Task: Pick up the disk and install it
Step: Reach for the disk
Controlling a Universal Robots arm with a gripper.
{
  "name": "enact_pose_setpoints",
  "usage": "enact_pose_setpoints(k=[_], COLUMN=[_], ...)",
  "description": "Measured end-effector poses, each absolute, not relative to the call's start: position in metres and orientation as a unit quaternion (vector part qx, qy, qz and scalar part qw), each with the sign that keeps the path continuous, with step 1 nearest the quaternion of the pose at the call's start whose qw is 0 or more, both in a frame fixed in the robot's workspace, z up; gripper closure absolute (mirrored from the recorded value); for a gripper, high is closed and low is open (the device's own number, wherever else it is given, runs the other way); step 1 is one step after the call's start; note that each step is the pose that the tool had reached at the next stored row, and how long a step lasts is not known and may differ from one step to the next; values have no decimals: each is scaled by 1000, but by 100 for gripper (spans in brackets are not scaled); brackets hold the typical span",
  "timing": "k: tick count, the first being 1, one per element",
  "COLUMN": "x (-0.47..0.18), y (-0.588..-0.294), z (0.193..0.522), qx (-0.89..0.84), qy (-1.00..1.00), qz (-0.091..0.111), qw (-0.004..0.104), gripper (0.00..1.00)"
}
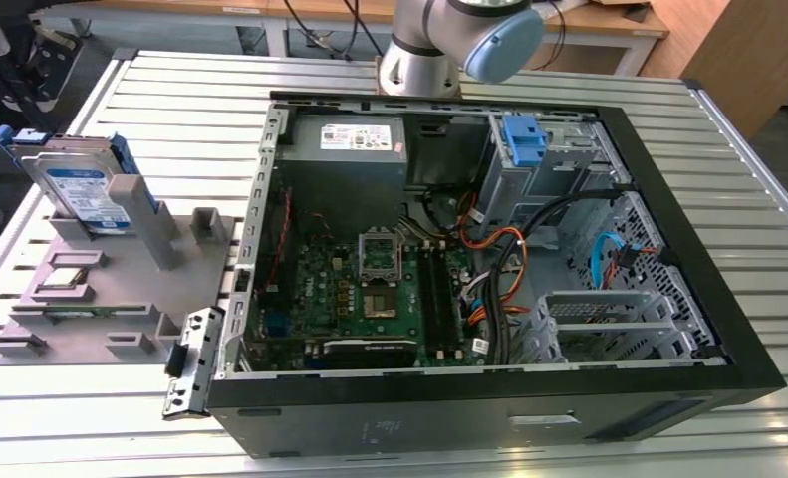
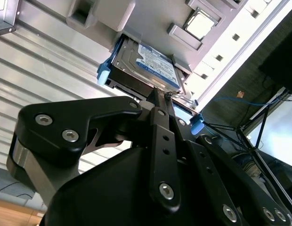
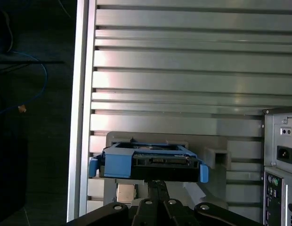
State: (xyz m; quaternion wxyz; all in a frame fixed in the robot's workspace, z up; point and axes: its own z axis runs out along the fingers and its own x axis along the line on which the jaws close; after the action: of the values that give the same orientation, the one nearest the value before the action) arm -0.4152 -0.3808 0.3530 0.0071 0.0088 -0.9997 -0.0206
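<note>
disk stands on edge in a slot of the grey holder, which sits on the slatted metal surface at the exterior view's left, just beside the open computer case. in both wrist views the claw has its black fingers pressed together on nothing, pointing at the disk's blue-framed edge and apart from it.

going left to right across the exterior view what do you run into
disk standing in its grey holder → green circuit board inside the open computer case → blue bracket → light blue cable
</note>
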Motion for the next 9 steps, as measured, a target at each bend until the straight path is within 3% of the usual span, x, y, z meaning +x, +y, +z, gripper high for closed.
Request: enact_pose_setpoints(k=[9], x=[-419], y=[-376], z=[351], qx=[9], qy=[-1000], qz=[-21], qw=[7], gripper=[89])
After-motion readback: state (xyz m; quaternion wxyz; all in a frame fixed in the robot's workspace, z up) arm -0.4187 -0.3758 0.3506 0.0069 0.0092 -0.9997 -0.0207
